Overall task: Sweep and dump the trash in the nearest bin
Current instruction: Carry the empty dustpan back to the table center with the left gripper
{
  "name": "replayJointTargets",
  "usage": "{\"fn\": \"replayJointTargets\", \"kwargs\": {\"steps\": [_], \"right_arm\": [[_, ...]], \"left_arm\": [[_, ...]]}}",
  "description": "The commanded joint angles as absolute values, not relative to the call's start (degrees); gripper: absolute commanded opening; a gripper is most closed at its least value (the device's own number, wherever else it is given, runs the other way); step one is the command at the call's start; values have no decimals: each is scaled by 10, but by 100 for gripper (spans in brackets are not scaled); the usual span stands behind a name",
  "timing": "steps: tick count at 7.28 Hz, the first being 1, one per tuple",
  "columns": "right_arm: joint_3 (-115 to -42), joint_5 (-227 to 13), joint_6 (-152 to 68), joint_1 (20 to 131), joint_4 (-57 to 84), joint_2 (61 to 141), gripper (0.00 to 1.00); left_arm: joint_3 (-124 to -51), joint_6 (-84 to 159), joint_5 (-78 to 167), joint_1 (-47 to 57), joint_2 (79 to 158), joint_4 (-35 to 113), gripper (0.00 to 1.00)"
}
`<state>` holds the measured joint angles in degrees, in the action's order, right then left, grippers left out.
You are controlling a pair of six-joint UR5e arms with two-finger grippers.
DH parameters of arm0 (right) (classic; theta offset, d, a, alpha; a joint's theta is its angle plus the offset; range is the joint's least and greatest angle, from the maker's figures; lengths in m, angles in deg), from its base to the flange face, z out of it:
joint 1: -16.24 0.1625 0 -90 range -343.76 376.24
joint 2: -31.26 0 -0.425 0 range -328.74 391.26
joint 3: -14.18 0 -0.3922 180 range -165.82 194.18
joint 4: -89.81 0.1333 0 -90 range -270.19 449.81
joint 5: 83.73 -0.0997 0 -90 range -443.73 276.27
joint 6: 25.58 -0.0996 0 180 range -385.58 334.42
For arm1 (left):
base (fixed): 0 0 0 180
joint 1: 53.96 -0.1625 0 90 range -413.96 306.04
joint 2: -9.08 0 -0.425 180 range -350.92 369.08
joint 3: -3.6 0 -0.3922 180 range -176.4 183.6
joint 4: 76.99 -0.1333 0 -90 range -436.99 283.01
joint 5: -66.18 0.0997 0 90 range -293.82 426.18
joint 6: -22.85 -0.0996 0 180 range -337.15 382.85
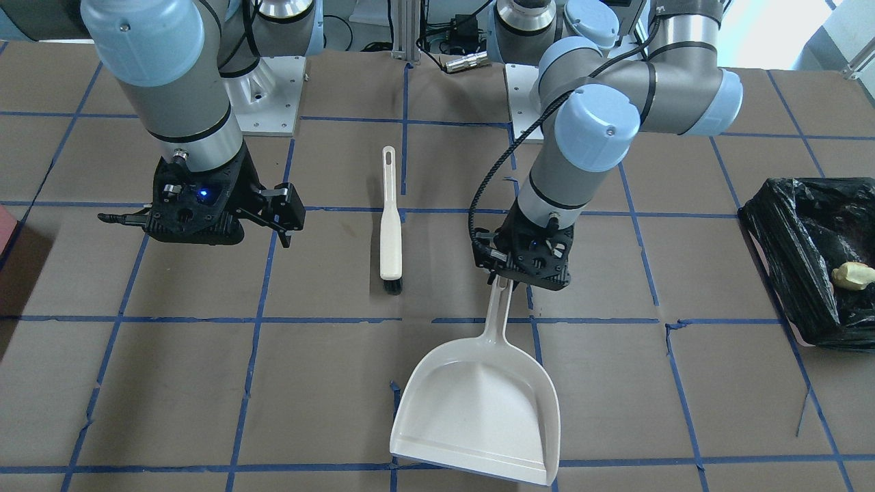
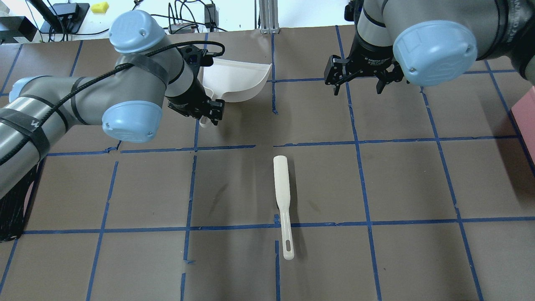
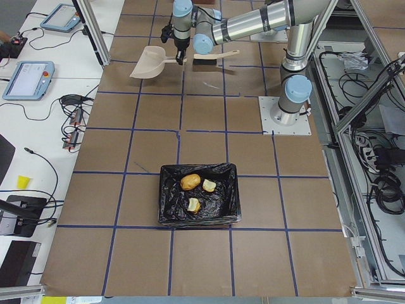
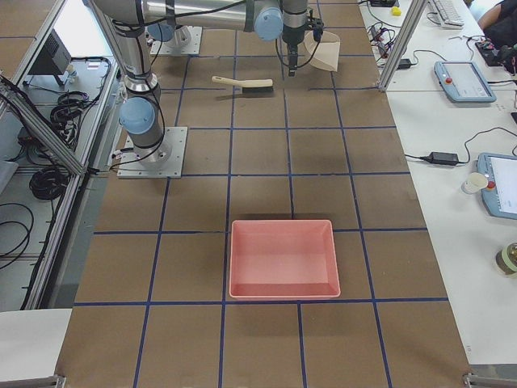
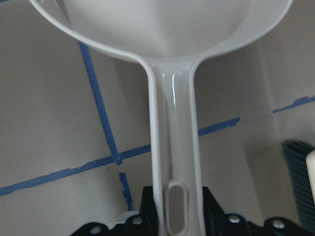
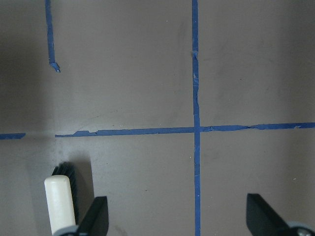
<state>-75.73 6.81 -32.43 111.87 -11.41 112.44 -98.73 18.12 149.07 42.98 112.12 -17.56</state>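
Note:
The black-lined bin [image 3: 169,196] stands at the table's end on my left, but at the right in the front view [image 1: 793,260]. In it lie all the trash: a tan-orange ball [image 3: 190,182], a golden-brown chunk [image 3: 208,185] and a pale yellow-green piece [image 3: 193,204] [image 1: 853,275]. My left gripper [image 2: 205,113] [image 1: 523,273] is shut on the handle [image 5: 174,162] of a cream dustpan [image 1: 478,410] [image 2: 234,77], which looks empty. My right gripper [image 2: 358,88] [image 6: 179,219] is open and empty above the table.
A cream brush [image 2: 282,200] [image 1: 390,225] with black bristles lies flat mid-table between the arms; its bristle end shows in the right wrist view [image 6: 63,196]. A pink tray [image 4: 283,259] [image 2: 528,113] stands at the table's end on my right. Blue tape lines grid the brown table.

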Motion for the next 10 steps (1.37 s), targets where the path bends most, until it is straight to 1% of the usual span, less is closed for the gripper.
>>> {"fn": "replayJointTargets", "kwargs": {"steps": [1,3,7,10], "right_arm": [[-757,68,-324,1119,-114,1125,100],[-758,68,-324,1124,-114,1128,100],[-759,69,-324,1124,-114,1128,100],[-762,69,-324,1123,-114,1128,100]], "left_arm": [[-979,223,1490,473,1149,-190,1],[-980,268,1491,520,1177,-242,1],[-979,301,1490,534,1205,-282,2],[-979,324,1490,548,1206,-286,2]]}}
